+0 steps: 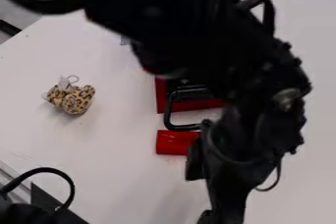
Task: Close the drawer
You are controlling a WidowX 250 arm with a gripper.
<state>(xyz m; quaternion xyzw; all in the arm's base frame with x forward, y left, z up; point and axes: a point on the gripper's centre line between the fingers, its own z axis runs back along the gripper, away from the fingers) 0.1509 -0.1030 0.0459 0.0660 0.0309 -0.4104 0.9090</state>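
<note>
From where I'm standing, the black arm point(230, 66) crosses over from the upper left and bends down on the right, hiding a good part of what it has to deal with. The drawer unit point(161, 96) sits mid-surface, its red edge peeking out from under the arm, with a black loop like a handle point(168, 115) toward the near side and a smaller red piece point(173, 142) just beyond that; whether this piece is the drawer's front, I couldn't swear to it. The gripper point(223, 213) hangs at the near edge, past the red piece, and I can't tell whether it is apart or together. My worry is the push: if it lands off-centre, the drawer could skew and jam halfway. Come in too high and the gripper might ride over the front, or snag that loop and drag the lot sideways. The unit could also slide back across the smooth white surface point(125, 179) rather than let the drawer in. The leopard-print toy point(75, 100), off to the left, looks safe unless the arm swings wide.
</note>
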